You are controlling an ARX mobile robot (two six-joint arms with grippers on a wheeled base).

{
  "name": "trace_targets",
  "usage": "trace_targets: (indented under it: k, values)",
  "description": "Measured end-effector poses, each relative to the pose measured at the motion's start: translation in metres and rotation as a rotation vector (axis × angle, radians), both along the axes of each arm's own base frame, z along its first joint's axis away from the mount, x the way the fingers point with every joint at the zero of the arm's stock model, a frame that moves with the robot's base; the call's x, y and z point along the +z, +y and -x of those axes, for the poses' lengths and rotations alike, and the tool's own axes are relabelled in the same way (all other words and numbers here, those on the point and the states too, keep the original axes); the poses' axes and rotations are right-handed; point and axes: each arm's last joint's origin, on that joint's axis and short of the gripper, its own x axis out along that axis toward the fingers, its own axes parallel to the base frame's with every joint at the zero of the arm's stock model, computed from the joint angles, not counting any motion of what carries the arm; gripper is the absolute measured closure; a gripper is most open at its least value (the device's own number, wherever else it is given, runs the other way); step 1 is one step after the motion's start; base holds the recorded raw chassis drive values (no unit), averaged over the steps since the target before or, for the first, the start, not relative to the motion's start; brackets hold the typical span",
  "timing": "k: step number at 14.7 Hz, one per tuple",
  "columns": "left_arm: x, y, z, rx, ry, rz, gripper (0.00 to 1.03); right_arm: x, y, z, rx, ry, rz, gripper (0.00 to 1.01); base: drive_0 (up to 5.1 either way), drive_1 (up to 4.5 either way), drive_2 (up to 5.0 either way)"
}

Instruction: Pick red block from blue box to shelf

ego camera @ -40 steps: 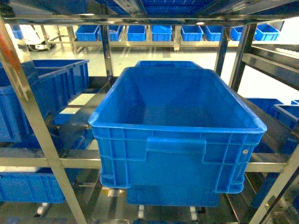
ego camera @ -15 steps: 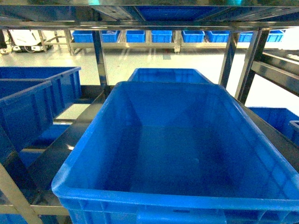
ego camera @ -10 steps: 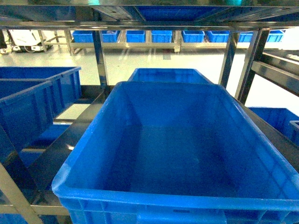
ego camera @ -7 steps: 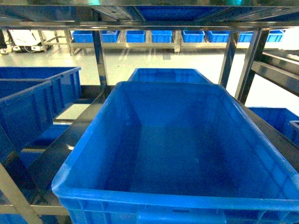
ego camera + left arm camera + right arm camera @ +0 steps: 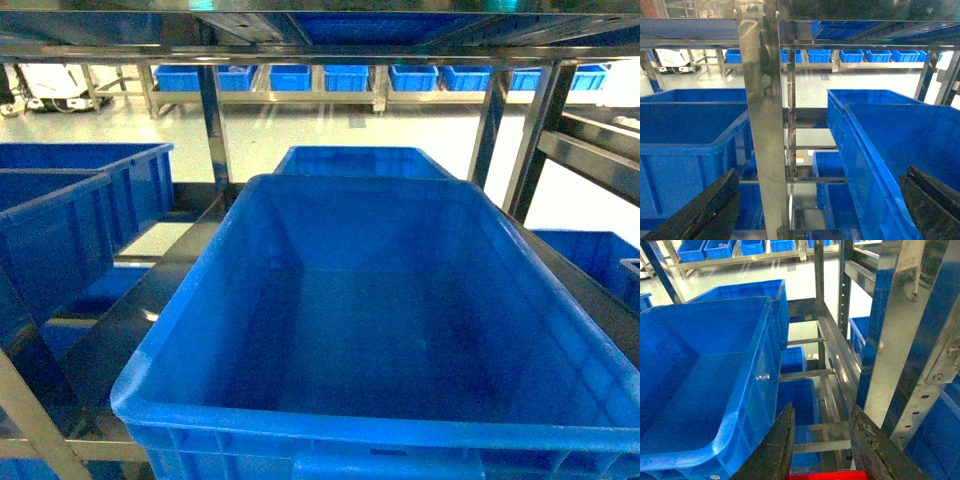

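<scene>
The red block (image 5: 828,474) shows as a red strip at the bottom edge of the right wrist view, between the dark fingers of my right gripper (image 5: 823,411), which is shut on it. That gripper hangs beside a steel upright of the shelf (image 5: 879,340), just right of a large dark blue crate (image 5: 752,385). In the left wrist view, my left gripper (image 5: 821,175) is open wide, with a shelf upright (image 5: 762,125) ahead between its fingers. The blue box is out of view. Neither gripper shows in the head view, which looks at the shelf (image 5: 212,120).
A big empty dark blue crate (image 5: 350,184) fills the tier straight ahead, with another crate (image 5: 360,155) behind it. More crates (image 5: 60,215) stand on the left and on lower tiers (image 5: 797,390). A row of blue crates (image 5: 345,76) lines a far rack.
Since 2.7 s ago the head view has come closer to the crate and looks down into it. Over the last second nothing has visibly moved.
</scene>
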Motion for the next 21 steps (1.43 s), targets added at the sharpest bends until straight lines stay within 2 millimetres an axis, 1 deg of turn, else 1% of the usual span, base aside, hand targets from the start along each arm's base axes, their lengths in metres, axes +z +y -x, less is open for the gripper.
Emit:
trace_targets:
  k: [21]
  values:
    - [-0.0003,0.0,0.0,0.0,0.003,0.0,0.05,0.0,0.0,0.0,0.0,0.0,0.0,0.74,0.0,0.0,0.0]
